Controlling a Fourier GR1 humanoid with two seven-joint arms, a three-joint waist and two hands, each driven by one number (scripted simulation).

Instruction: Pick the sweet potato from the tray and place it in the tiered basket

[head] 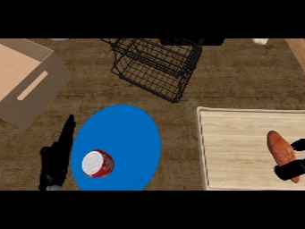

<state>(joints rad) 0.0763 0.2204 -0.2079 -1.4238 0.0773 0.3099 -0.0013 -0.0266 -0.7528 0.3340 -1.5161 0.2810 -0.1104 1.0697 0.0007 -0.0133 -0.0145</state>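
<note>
1. While the head view looked steeply down on the wooden counter, the sweet potato lay on the right side of the pale wooden tray, long axis running up and down the view.
2. Over at the lower right, the right hand had its fingers curled round the sweet potato's lower end, one black digit above and one below, hiding part of it!
3. Well apart at the top centre, the black wire tiered basket sat on the counter.
4. On the left, the left hand rested beside the blue plate, fingers straight and pointing up the view, holding nothing.
5. A red can with a white top stood on that plate's lower left part.
6. Far upper left, an open cardboard box lay on the counter.
</note>
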